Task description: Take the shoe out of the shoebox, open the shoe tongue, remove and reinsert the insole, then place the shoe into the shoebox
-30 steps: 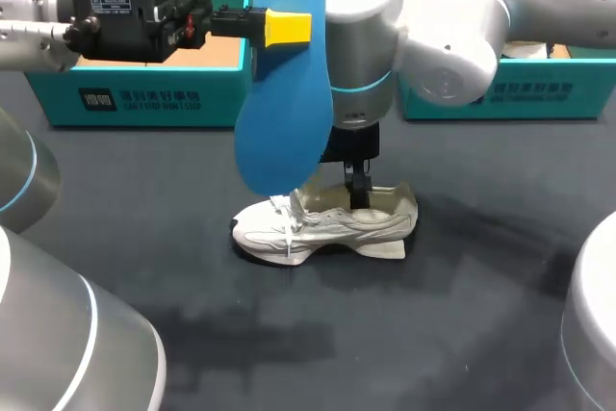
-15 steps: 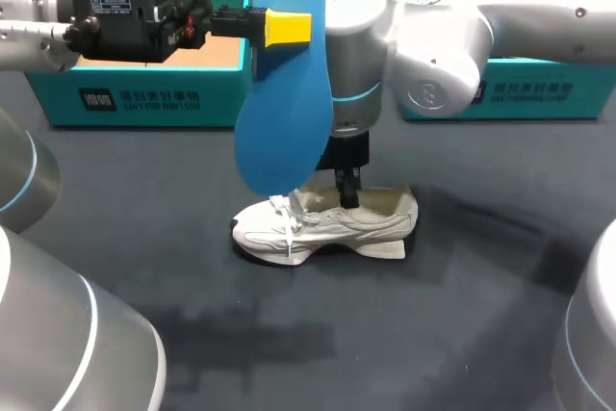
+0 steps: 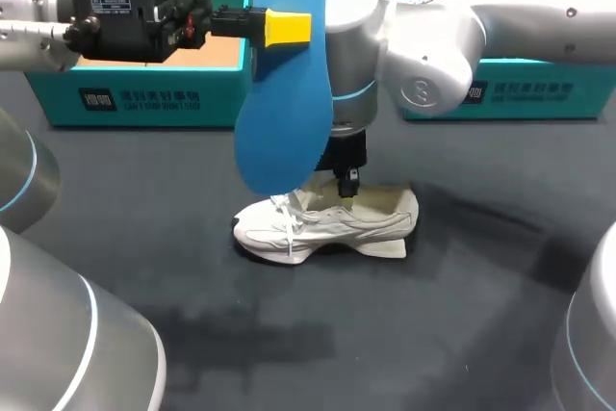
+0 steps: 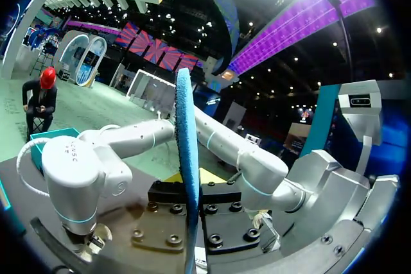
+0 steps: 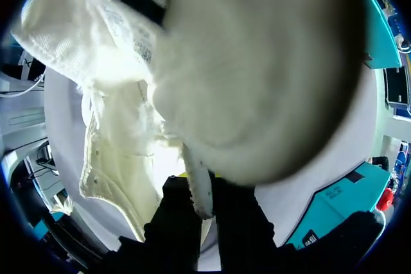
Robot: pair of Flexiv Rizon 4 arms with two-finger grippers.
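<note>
Above the counter point(image 3: 433, 315), our left claw point(image 3: 289, 28) is clamped on the upright blue insole point(image 3: 284, 113); our right claw point(image 3: 348, 185) pinches the collar of the shoe point(image 3: 327, 226) below. Reinsertion is in hand, we judge: next, steer the insole's tip into the opening.

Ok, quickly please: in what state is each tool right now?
Left tool: closed, holding the blue insole.
Right tool: closed on the edge of the shoe.

White shoe point(image 3: 327, 228) on its sole, blue insole point(image 3: 284, 93) vertical just above.
</note>
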